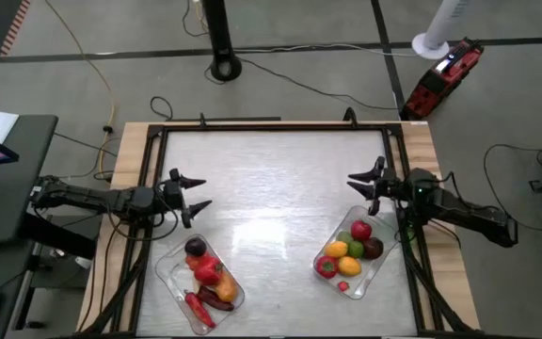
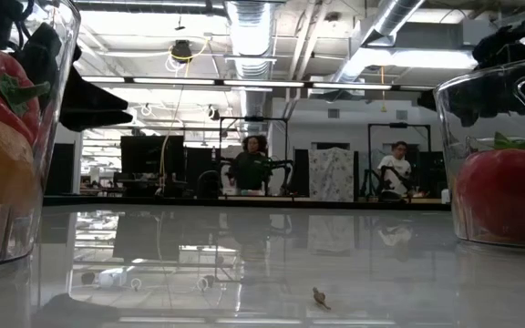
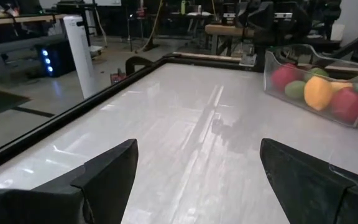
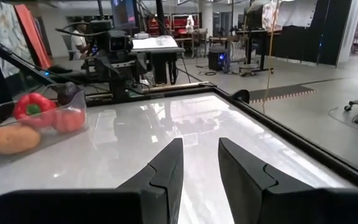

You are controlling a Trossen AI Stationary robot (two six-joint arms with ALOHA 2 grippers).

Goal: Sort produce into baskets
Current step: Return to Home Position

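Note:
Two clear baskets lie near the table's front edge. The left basket (image 1: 169, 269) holds a dark purple piece (image 1: 196, 248), a red bell pepper, a red tomato, an orange piece and a red chilli (image 1: 199, 309). The right basket (image 1: 366, 280) holds red (image 1: 361, 229), yellow (image 1: 337, 249), green (image 1: 354, 250) and dark pieces. My left gripper (image 1: 203, 193) (image 3: 197, 149) hangs open beyond the left basket, pointing across the table. My right gripper (image 1: 354, 185) (image 4: 201, 146) is partly shut, with nothing between its fingers, beyond the right basket and facing the left one.
Bare glossy tabletop (image 1: 271, 198) stretches between the two grippers and the baskets. A dark raised frame (image 1: 271, 127) runs round the table. A small crumb (image 2: 319, 295) lies near the front edge. People sit at desks in the room behind (image 2: 249, 164).

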